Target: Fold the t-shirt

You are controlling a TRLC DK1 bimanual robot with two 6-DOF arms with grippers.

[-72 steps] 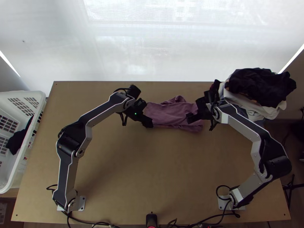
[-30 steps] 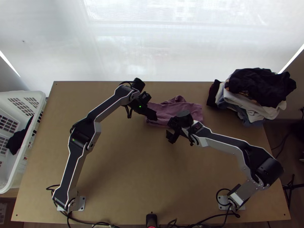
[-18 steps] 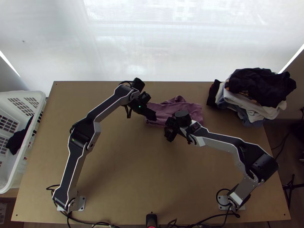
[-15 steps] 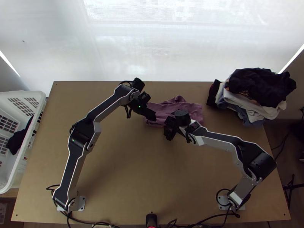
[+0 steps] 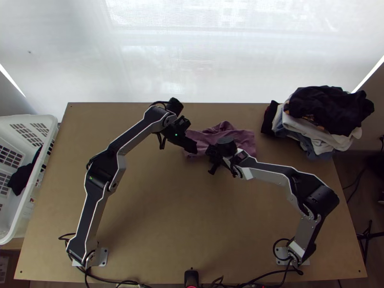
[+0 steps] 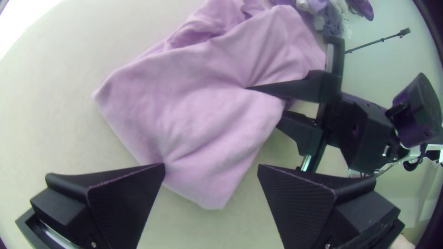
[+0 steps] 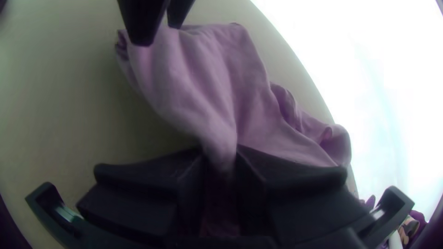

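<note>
Near the top view's middle, the black left gripper (image 5: 193,148) has its wide flat fingers far apart, pinching nothing. Next, the black right gripper (image 5: 210,160) squeezes a bunched bit of the soft purple t-shirt (image 5: 244,139), just above the middle.

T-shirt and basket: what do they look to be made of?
The t-shirt looks like soft, matte fabric, perhaps cotton knit: it creases finely and bunches where the right gripper pinches it. The basket looks like stiff moulded plastic, smooth and white, with grid openings in its walls; which plastic, I can't tell.
</note>
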